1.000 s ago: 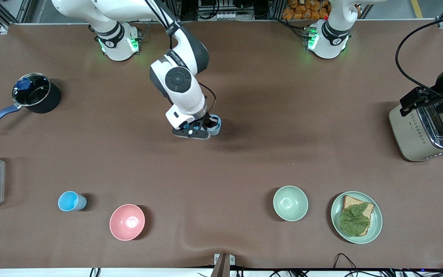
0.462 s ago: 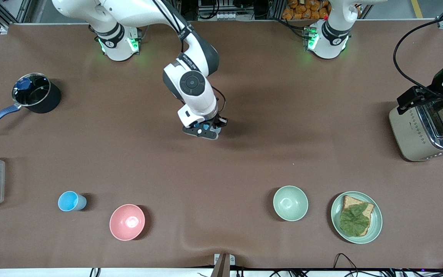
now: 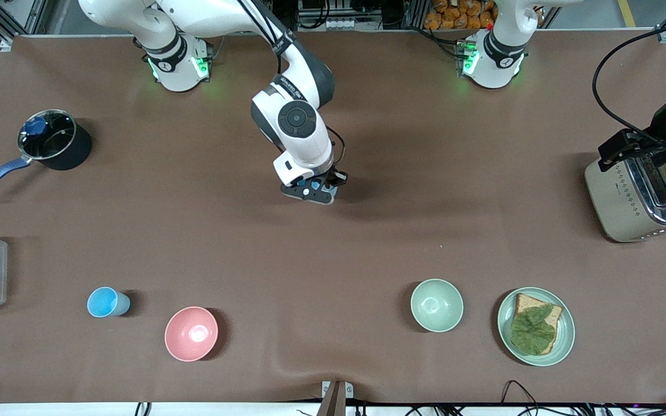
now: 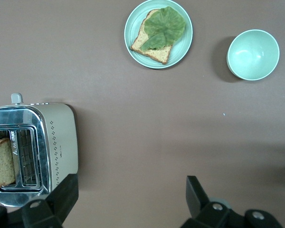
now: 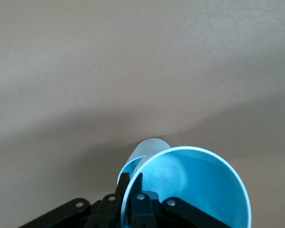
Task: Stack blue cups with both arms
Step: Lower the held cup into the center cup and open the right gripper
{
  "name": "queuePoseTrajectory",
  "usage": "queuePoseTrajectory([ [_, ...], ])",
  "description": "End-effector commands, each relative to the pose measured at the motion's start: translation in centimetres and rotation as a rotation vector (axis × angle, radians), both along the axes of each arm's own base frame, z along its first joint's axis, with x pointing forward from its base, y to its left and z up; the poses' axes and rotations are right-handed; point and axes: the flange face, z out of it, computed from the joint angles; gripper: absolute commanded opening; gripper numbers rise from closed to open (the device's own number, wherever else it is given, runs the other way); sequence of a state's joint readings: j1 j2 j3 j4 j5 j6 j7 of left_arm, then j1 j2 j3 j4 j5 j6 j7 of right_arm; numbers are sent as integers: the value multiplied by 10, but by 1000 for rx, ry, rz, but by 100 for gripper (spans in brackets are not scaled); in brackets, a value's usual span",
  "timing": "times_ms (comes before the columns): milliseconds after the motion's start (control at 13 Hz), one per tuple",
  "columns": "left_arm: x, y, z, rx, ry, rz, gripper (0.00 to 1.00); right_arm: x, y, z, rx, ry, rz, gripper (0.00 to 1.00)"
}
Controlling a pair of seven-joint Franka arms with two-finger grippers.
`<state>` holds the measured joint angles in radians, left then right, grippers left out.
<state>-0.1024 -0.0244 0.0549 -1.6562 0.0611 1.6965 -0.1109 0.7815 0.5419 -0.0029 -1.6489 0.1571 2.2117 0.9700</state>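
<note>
Right wrist view showed the blue cup (image 5: 194, 185), light, thin-walled and probably slick, pinched at its rim in my right gripper (image 5: 133, 190) above mid-surface. My left gripper (image 4: 128, 199) hung unclenched over the toaster (image 4: 42, 152).

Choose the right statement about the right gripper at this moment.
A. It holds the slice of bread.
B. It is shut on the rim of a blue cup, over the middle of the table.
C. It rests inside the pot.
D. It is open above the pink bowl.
B: the right gripper pinches the rim of the blue cup above bare table.
</note>
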Motion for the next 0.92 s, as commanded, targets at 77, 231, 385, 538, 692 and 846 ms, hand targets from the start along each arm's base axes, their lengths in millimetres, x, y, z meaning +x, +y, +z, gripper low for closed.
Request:
queuePoseTrajectory([
  [77,-9,0,7,-26,0,-20,100,11,7,26,6,24,-18,0],
  [231,-9,2,8,-26,-2,-17,100,3,15,12,-6,35,-8,0],
  [385,-9,1,8,-26,-2,-19,100,-7,25,-6,-28,50,-22,0],
  [538,-9,-1,8,-26,-2,-16,100,-11,28,-14,-38,57,-17,0],
  [692,-9,-1,8,-26,-2,-16,100,-12,29,-16,-39,58,-18,0],
  [846,-9,0,8,-27,-4,-14,100,-11,28,-20,-43,61,-21,49],
])
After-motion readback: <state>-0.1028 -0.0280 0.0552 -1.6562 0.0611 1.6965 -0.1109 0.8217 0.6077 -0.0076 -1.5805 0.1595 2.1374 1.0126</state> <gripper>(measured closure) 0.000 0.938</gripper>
